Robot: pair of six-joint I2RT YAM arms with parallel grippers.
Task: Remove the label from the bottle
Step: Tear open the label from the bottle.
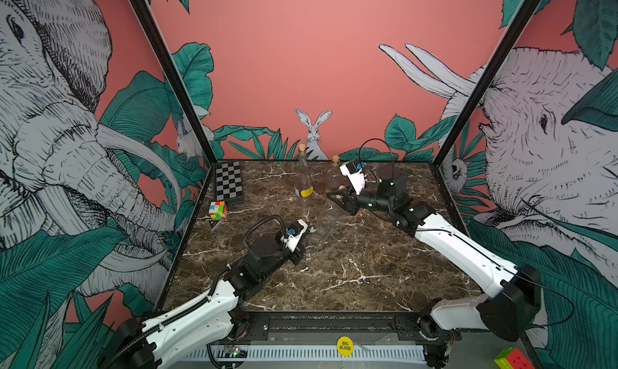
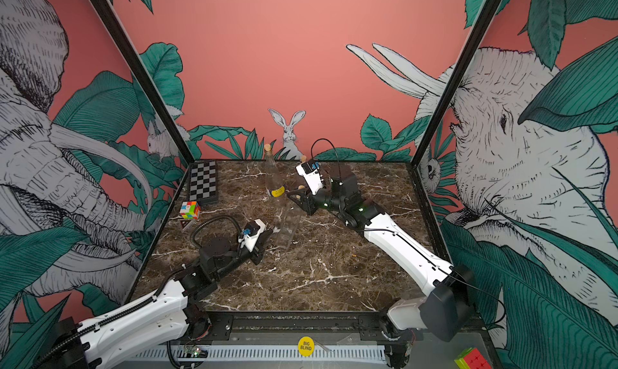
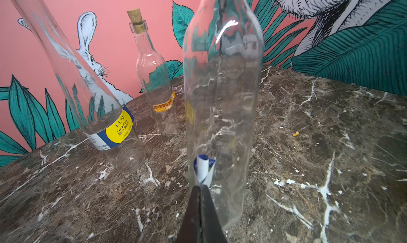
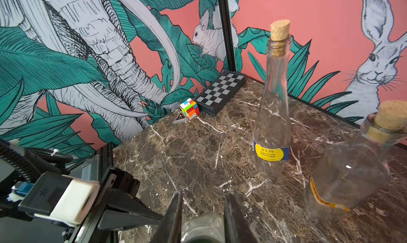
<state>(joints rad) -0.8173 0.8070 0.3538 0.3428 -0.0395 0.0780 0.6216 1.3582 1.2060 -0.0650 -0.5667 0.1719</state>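
Currently: clear bottle mid-table, leaning, neck clamped between the jaws of the right gripper. Left gripper pinched flat on a curled white-and-blue label scrap low on the bottle wall.

Handling: glass is rigid, smooth and breakable, so the neck hold looks prone to slipping or twisting. The label is thin paper and likely to tear; best pinched at its loose edge and drawn along the glass.

Unclear: whether the scrap is bonded to the glass or free; whether the base touches the table; whether the yellow patch is residue or a reflection.
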